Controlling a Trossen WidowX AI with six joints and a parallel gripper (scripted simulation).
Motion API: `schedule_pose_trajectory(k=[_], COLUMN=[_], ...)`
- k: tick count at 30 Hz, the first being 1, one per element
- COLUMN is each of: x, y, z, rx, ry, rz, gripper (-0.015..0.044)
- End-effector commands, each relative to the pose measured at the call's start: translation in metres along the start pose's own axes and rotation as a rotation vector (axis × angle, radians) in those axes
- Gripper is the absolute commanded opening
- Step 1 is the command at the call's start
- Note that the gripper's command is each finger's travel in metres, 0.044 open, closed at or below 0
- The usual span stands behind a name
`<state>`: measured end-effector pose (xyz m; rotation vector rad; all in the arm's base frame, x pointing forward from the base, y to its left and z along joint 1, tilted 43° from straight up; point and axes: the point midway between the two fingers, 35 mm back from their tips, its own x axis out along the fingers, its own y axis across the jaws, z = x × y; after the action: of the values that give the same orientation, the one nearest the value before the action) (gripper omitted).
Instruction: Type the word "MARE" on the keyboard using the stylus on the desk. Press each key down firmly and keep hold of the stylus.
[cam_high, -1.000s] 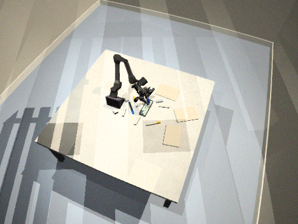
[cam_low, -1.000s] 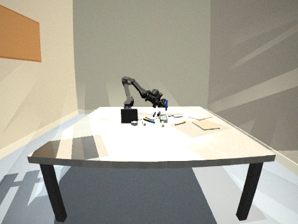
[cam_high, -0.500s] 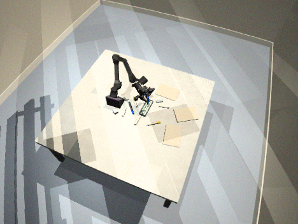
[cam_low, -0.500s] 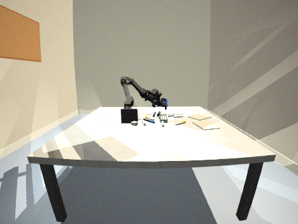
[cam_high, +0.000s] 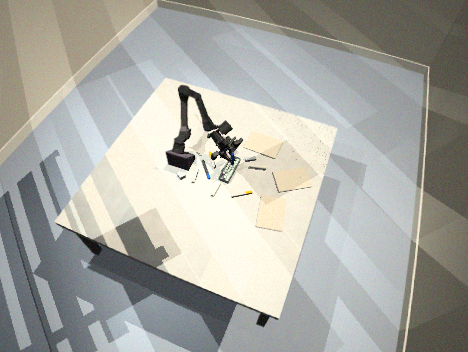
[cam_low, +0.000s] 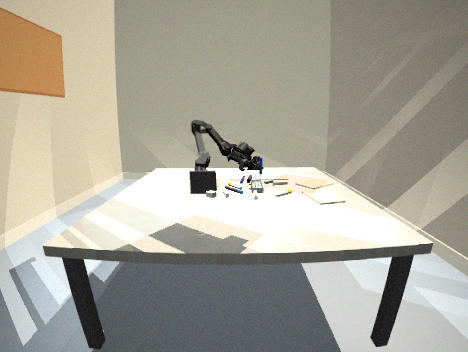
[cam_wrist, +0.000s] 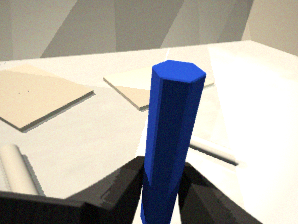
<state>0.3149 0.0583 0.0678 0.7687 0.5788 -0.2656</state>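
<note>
The keyboard (cam_high: 229, 170) (cam_low: 257, 186), small and grey-green, lies on the desk (cam_high: 200, 235) (cam_low: 320, 225) in front of the arm; it does not show in the wrist view. My gripper (cam_high: 232, 154) (cam_low: 259, 163) (cam_wrist: 161, 166) is shut on the blue stylus (cam_low: 261, 167) (cam_wrist: 175, 120), which stands nearly upright between the fingers. The gripper is above the far end of the keyboard. The stylus's lower end is too small to make out, so I cannot tell whether it touches a key.
Flat tan boards (cam_high: 265, 144) (cam_high: 292, 180) (cam_high: 271, 214) lie beyond the keyboard. A yellow-ended pen (cam_high: 242, 194) (cam_low: 284, 193), a blue-ended pen (cam_high: 206, 170) (cam_low: 234, 189) and a short grey cylinder (cam_high: 250, 159) lie around it. A small block (cam_high: 181, 175) (cam_low: 211, 194) is by the arm's base.
</note>
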Motion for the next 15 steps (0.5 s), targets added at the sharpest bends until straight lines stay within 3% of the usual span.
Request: schedule_pose_trajectory(k=[1,13,15], x=[0.003,0.006,0.007], y=[-0.003,-0.004,-0.004], z=[-0.010,-0.020,-0.022], rx=[0.000,0.000,0.001], ry=[0.006,0.006,0.006], rz=[-0.009,-0.009,-0.009], gripper=[0.0000,0.0000,0.0053])
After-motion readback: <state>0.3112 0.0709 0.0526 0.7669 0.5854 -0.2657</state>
